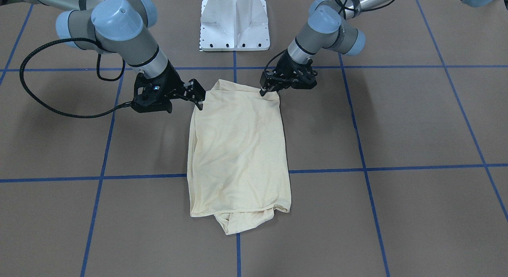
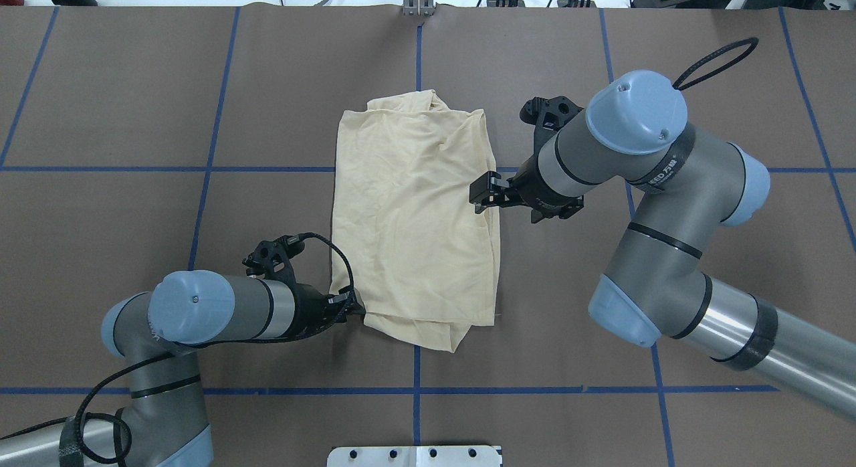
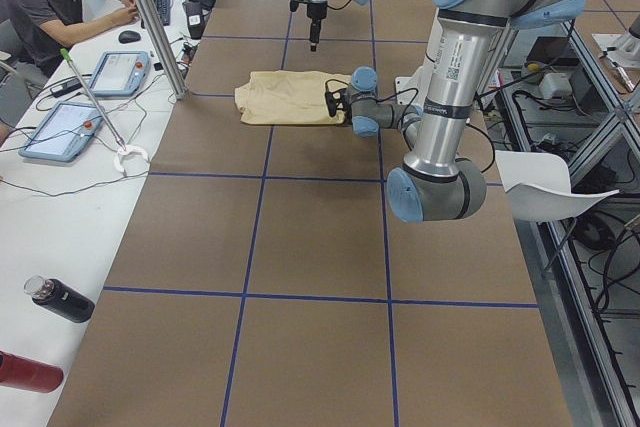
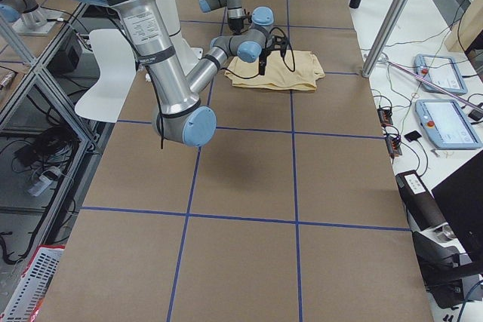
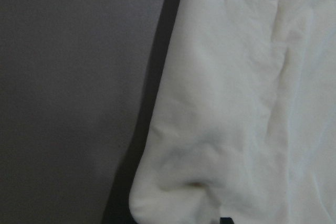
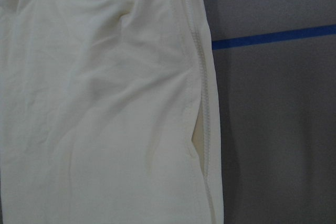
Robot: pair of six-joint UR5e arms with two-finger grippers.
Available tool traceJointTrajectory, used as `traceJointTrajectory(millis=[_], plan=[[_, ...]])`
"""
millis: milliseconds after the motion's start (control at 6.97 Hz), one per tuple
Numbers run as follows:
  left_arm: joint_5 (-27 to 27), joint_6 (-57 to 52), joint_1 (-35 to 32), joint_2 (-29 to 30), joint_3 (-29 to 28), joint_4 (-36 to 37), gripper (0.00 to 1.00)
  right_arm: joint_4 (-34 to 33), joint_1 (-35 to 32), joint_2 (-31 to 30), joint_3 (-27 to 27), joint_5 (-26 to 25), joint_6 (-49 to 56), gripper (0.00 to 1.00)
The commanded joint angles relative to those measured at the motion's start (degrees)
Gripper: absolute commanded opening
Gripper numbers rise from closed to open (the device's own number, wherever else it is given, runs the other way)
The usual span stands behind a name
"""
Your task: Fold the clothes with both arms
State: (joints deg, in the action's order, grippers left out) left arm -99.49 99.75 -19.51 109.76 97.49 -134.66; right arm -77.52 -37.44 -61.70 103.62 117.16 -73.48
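While the cream T-shirt (image 2: 414, 213) lies flat mid-table (image 2: 134, 106) as a long, narrow rectangle, its long axis running straight away from the robot, the two grippers sit unevenly along it, and that's the thing to watch.

Nearest the robot, the left gripper (image 2: 353, 308) is right down at the near left corner, tips touching the cloth's edge. Its wrist camera shows blurred fabric and dark table at close range. Whether the fingers are pinching that corner or merely bracketing it, I cannot tell.

Further out, the right gripper (image 2: 483, 194) hangs over the opposite long edge, roughly midway along it as seen from overhead. Its fingers look spread and hold nothing. Its wrist view looks down from some height on the stitched side seam (image 6: 202, 77), with a blue tape line (image 6: 273, 38) beside it. So the left is low and at a corner, and the right is high and further along.

At the far end a bunched tail (image 2: 408, 100) of cloth pokes out past the rectangle.

My read: folding the near end over toward the far end needs both near corners held. The right gripper, with the cloth below and to its inner side, would have to come back toward the robot and drop.
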Motion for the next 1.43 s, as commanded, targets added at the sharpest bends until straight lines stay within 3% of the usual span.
traceJointTrajectory(millis=[0,143,430,1291], plan=[[-0.09,0.0,0.0,0.02,0.07,0.1,0.37,0.0,0.0,0.0,0.0,0.0,0.0,1.0],[-0.09,0.0,0.0,0.02,0.07,0.1,0.39,0.0,0.0,0.0,-0.09,0.0,0.0,1.0],[0.0,0.0,-0.09,-0.07,0.07,0.18,0.53,0.0,0.09,0.0,-0.09,0.0,0.0,1.0],[0.0,-0.09,-0.61,-0.07,0.07,0.18,0.5,0.0,0.09,0.0,-0.18,0.0,0.0,1.0]])
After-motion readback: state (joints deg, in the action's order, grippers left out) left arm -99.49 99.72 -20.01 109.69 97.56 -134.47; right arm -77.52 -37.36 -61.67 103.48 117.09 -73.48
